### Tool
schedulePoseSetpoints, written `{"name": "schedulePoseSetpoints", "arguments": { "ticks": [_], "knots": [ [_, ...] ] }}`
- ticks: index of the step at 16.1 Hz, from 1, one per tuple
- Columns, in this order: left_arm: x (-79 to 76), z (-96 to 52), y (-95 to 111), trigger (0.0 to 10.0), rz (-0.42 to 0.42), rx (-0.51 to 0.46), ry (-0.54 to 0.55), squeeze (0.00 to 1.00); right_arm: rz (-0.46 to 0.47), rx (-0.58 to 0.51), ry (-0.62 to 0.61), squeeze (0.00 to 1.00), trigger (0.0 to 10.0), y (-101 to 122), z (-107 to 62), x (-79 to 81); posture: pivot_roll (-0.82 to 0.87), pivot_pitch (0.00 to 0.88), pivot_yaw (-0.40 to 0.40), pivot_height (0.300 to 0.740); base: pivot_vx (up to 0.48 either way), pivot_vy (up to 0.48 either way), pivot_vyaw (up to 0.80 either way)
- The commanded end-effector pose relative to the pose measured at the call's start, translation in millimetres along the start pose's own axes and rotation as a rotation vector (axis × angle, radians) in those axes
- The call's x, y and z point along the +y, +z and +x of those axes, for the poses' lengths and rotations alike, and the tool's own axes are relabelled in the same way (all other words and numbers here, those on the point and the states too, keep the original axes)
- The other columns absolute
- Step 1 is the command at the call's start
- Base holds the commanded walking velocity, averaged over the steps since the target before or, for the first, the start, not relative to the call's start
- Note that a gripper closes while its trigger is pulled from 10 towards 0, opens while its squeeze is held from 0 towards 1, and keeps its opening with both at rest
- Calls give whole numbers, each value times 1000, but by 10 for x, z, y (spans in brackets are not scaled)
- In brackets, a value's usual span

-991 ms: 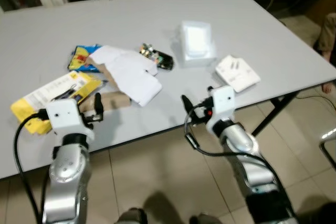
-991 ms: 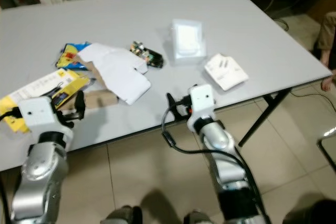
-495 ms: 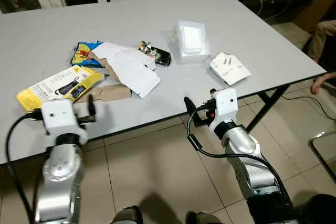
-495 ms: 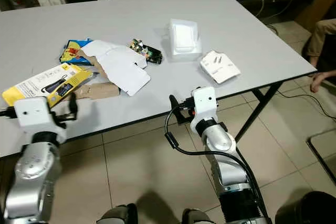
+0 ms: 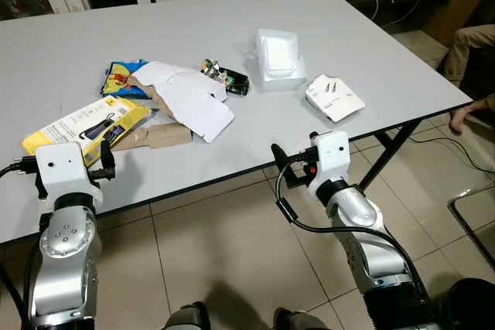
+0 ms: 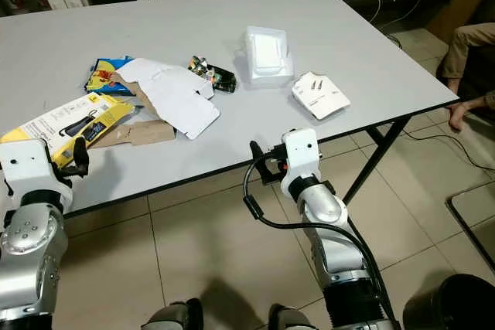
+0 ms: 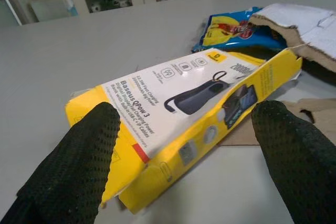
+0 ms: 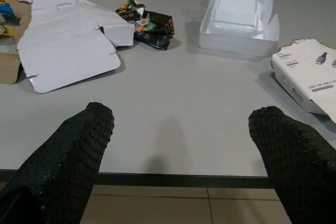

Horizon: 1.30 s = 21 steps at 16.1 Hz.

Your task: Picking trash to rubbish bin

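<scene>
Trash lies on the grey table [image 5: 69, 44]: a yellow box [image 5: 85, 125], a blue snack wrapper [image 5: 122, 79], a flattened white carton [image 5: 189, 98] over brown cardboard [image 5: 158, 135], a dark crumpled wrapper [image 5: 227, 77], a white foam tray [image 5: 278, 56] and a small white box [image 5: 334, 98]. My left gripper [image 7: 184, 114] is open at the table's front edge, facing the near end of the yellow box [image 7: 178, 108] without touching it. My right gripper [image 8: 181, 114] is open at the front edge, facing bare tabletop, with the small white box [image 8: 310, 74] off to one side.
A black rubbish bin [image 6: 448, 303] stands on the tiled floor at the lower right. A person's leg and foot [image 5: 468, 117] show at the right edge beside the table leg [image 5: 387, 156]. Cabinets line the far side.
The whole view has shifted as the camera drew back from the table. My left gripper went from in front of the brown cardboard to in front of the yellow box. The trash lies as before.
</scene>
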<state>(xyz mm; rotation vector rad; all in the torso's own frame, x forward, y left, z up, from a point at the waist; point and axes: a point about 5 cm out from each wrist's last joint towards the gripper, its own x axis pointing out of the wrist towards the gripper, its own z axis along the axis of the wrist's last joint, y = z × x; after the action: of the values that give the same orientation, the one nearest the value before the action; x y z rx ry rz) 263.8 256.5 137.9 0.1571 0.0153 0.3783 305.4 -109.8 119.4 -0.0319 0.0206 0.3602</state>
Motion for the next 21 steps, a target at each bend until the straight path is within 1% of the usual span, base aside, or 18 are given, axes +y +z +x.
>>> {"name": "schedulePoseSetpoints", "arguments": {
  "ticks": [1, 3, 5, 7, 9, 12, 16, 17, 19, 20, 21],
  "knots": [
    [26, 30, -30, 10000, 3, 26, 11, 0, 0, -9, -5, 0, 10000, 19, 10, -22, -46, 147, -19, 740, 0, 0, 0],
    [47, 78, -38, 10000, 14, 42, 2, 0, 1, -8, -7, 0, 10000, 19, 8, -27, -46, 147, -19, 740, 0, 0, 0],
    [157, 175, -40, 10000, 40, 70, -7, 0, 5, -3, -9, 0, 10000, 0, -18, -15, -44, 154, -12, 740, 0, 0, 0],
    [200, 207, -65, 10000, 59, 99, -13, 0, 8, -2, -9, 0, 10000, -6, -22, -1, -39, 159, -5, 740, 0, 0, 0],
    [201, 230, -84, 10000, 71, 114, -33, 0, 14, -1, -13, 0, 10000, -11, -23, 4, -37, 161, -1, 740, 0, 0, 0],
    [221, 290, -119, 10000, 82, 149, -104, 0, 34, 2, -28, 0, 10000, -39, -64, 51, -31, 179, 38, 740, 0, 0, 0],
    [204, 380, -152, 10000, 111, 205, -219, 0, 52, 7, -60, 0, 10000, -74, -106, 55, -32, 189, 67, 740, 0, 0, 0],
    [199, 388, -156, 10000, 119, 214, -238, 0, 53, 8, -65, 0, 10000, -79, -110, 52, -31, 191, 73, 740, 0, 0, 0],
    [162, 394, -203, 10000, 127, 261, -335, 0, 58, 7, -76, 0, 10000, -80, -119, 61, -29, 196, 83, 740, 0, 0, 0],
    [156, 393, -209, 10000, 122, 265, -349, 0, 59, 7, -78, 0, 10000, -81, -121, 62, -29, 196, 83, 740, 0, 0, 0],
    [147, 387, -207, 9529, 120, 264, -371, 0, 60, 7, -81, 0, 10000, -84, -123, 64, -24, 200, 90, 740, 0, 0, 0]
  ]
}}
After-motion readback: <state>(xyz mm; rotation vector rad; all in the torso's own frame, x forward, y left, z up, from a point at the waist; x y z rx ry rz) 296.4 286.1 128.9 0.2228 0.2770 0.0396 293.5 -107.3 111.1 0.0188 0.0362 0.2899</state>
